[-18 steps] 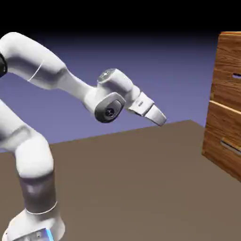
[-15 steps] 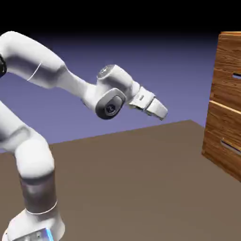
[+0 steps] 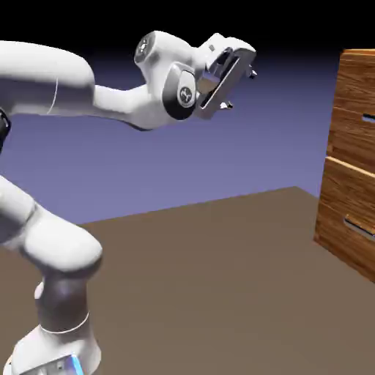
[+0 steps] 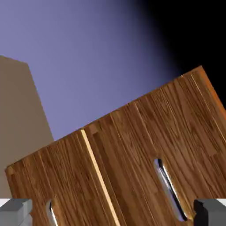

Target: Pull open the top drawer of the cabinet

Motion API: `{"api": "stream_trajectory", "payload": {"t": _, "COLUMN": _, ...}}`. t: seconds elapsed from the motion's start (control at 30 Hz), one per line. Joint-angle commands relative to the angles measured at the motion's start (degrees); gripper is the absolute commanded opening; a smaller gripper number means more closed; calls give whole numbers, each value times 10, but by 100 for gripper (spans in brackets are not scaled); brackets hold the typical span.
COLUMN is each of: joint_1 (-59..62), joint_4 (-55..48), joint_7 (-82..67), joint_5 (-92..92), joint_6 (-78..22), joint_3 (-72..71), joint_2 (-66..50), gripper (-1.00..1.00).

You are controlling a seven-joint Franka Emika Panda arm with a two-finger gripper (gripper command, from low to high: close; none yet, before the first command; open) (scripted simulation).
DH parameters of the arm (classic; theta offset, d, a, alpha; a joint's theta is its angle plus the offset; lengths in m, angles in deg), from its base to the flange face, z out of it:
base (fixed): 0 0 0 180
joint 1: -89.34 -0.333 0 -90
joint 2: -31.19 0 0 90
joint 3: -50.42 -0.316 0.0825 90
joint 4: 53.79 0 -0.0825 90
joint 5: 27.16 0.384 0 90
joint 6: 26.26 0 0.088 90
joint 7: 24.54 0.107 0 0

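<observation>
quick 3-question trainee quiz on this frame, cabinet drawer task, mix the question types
1. True or false: the claw is touching the top drawer's handle.
2. In the hand view, the pale seam separates: A) the top drawer from the drawer front below it, B) the cabinet from the table, C) two cabinets.
3. Fill in: the claw's jaws stand ____.

Key
1. False: it hangs in the air, well short of the cabinet.
2. A
3. open, with nothing between them.
</observation>
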State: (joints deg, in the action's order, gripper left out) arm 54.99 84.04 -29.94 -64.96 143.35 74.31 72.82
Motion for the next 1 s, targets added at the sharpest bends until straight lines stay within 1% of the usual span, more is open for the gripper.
{"api": "stream_trajectory", "payload": {"t": 0.0, "joint_1": -18, "joint_4": -12, "joint_7": -25, "joint_5": -20, "joint_6": -2, "joint_3": 12, "joint_2": 5, "gripper": 0}}
{"api": "stream_trajectory", "payload": {"t": 0.97, "joint_1": -526, "joint_4": -362, "joint_7": -748, "joint_5": -590, "joint_6": -69, "joint_3": 373, "joint_2": 140, "gripper": 0}}
